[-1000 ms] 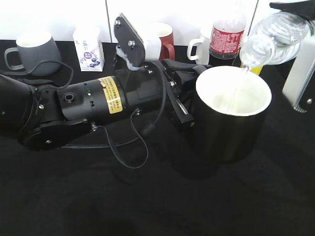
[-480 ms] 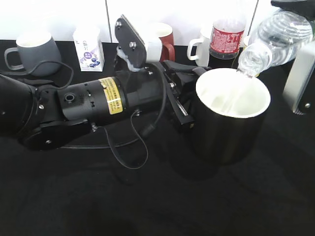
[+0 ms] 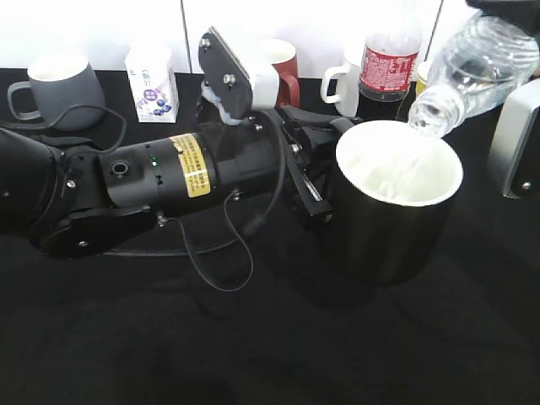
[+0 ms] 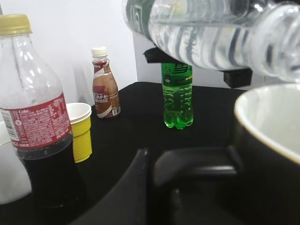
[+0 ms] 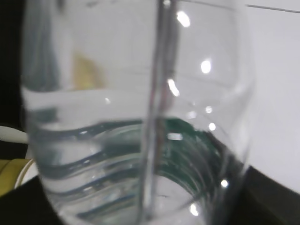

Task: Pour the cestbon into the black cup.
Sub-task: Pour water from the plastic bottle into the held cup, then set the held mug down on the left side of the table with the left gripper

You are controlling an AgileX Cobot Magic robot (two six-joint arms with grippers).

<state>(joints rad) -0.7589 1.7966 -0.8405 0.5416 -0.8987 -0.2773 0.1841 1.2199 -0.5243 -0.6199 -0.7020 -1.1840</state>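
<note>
While the clear ribbed cestbon bottle is held tilted at far right by the right hand, its stream seen a second ago has stopped; the left hand grips the matte black cup above the desk, so pouring appears to be ending.

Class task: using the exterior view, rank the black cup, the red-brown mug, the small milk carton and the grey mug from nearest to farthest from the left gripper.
1. black cup: right at the left gripper, on its right.
2. red-brown mug: behind the gripper, at the back.
3. milk carton: back left.
4. grey mug: far back left corner.
</note>
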